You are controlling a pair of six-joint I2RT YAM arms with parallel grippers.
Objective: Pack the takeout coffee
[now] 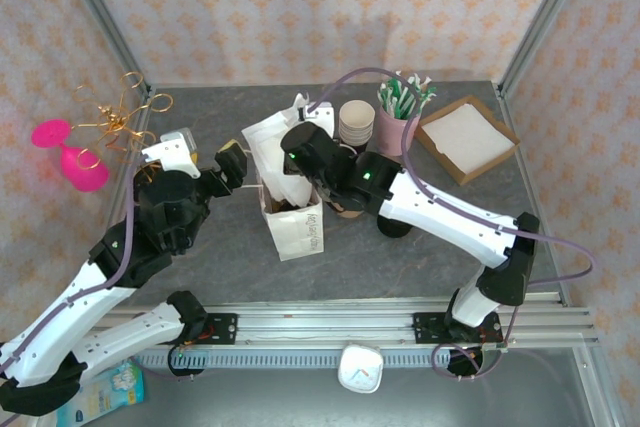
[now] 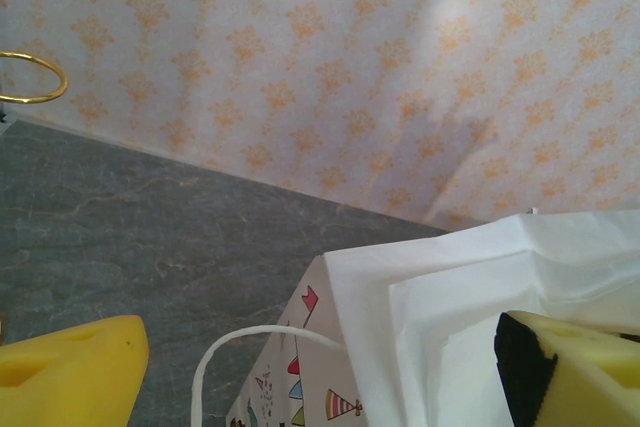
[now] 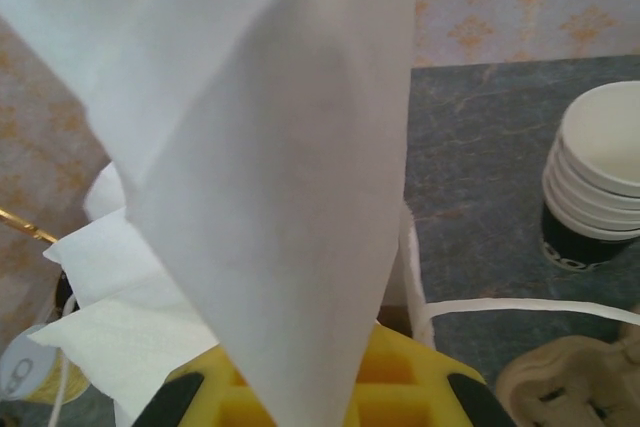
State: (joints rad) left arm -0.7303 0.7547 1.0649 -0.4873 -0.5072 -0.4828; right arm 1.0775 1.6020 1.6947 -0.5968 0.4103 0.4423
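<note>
The paper bag (image 1: pixel 300 232) stands upright in the middle of the surface, between your two arms, mouth up. Expect it to be light and floppy. Its thin walls will probably crease or tip at a nudge, so take it by the rim or the loop handle (image 2: pixel 260 329), not the side.

Your right gripper (image 1: pixel 298 147) is clamped on a thin white sheet (image 3: pixel 280 197), a napkin by the look of it, held over the bag's mouth. It looks limp and easy to tear, so hold it by an edge and move gently.

Your left gripper (image 2: pixel 320 377) has its jaws well apart at the bag's left rim. Whether a finger touches the paper, I cannot tell.

The overhead view gives you the layout: cup stack (image 1: pixel 357 122), stirrer holder (image 1: pixel 400 117) and napkin tray (image 1: pixel 492 120). The right wrist view shows the sheet running down into the pinch. The left wrist view shows the printed bunting (image 2: pixel 310 387) on the bag's wall.
</note>
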